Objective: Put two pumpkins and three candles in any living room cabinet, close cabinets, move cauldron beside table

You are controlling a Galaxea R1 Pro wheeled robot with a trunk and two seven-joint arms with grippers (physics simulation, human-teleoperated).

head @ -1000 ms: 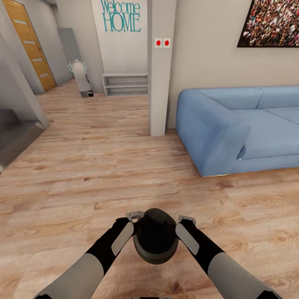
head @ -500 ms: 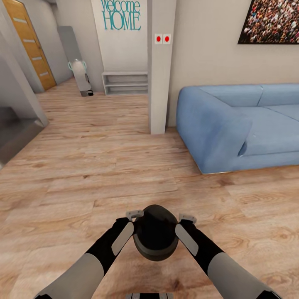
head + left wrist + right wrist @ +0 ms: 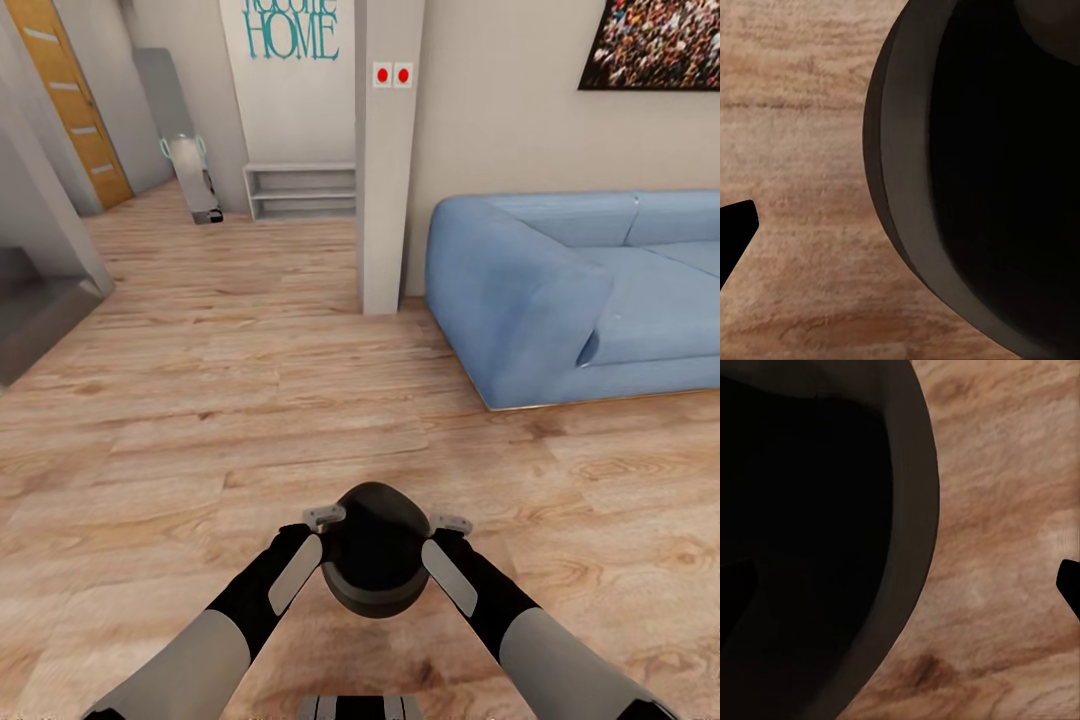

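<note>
We note the sofa (image 3: 560, 290) and pillar (image 3: 388, 160) sit higher in view than before; the camera moved. The black, round, wide-mouthed pot (image 3: 375, 560) stands on the floor (image 3: 200, 420), between left pincer (image 3: 322, 522) and right pincer (image 3: 448, 528).

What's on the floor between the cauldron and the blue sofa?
Nothing: in the head view only bare wood plank floor runs from the cauldron to the blue sofa.

The cauldron (image 3: 376, 550) sits between both arms on the floor (image 3: 200, 420), sofa (image 3: 560, 300) ahead right.
</note>
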